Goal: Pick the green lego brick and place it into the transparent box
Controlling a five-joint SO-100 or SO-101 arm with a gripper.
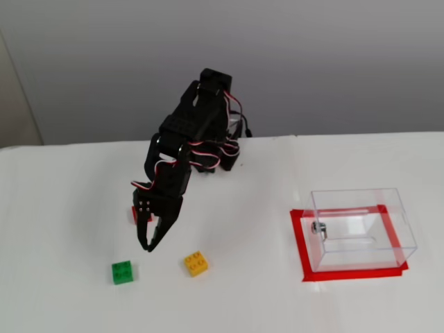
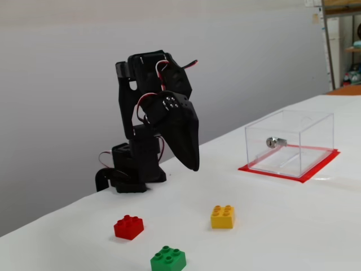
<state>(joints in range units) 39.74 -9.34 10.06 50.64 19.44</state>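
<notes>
White table [image 1: 69, 194] bears green brick [image 1: 123, 272], yellow brick [image 1: 196, 263], seemingly taped box [image 1: 361, 229].

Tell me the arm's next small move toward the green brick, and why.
Probably swing a little further toward the green lego brick and open before descending. In both fixed views the gripper hangs above the table, its tips near together, short of the brick and holding nothing; the brick sits untouched, far from the transparent box.

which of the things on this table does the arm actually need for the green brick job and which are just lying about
Needed:
green lego brick
transparent box
gripper

Lying about:
yellow brick
red brick, mostly hidden behind the gripper in the higher fixed view
red tape frame under the box
</notes>
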